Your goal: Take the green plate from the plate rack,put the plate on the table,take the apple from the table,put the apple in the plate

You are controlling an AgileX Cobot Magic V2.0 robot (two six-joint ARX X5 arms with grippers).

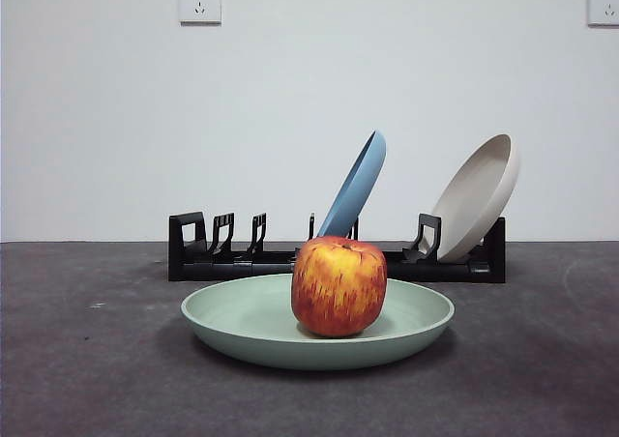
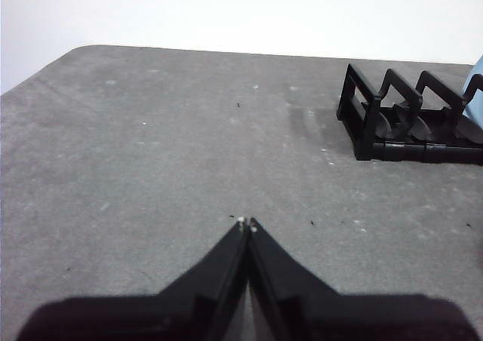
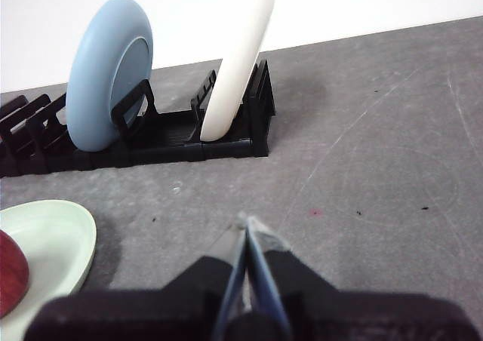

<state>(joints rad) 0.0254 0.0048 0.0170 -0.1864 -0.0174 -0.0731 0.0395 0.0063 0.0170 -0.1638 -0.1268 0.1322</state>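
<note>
The green plate (image 1: 406,326) lies flat on the dark grey table (image 1: 87,360) in front of the black plate rack (image 1: 242,258). The red and yellow apple (image 1: 338,286) stands in the plate's middle. The plate's rim (image 3: 64,243) and an edge of the apple (image 3: 11,277) show in the right wrist view. My left gripper (image 2: 247,223) is shut and empty over bare table, off the rack's empty end (image 2: 392,122). My right gripper (image 3: 247,222) is shut and empty, beside the plate and short of the rack (image 3: 151,141). Neither arm shows in the front view.
A blue plate (image 1: 356,188) and a beige plate (image 1: 476,195) lean in the rack's slots; both also show in the right wrist view, blue (image 3: 109,69) and beige (image 3: 238,62). Two wall sockets (image 1: 199,2) sit on the white wall behind.
</note>
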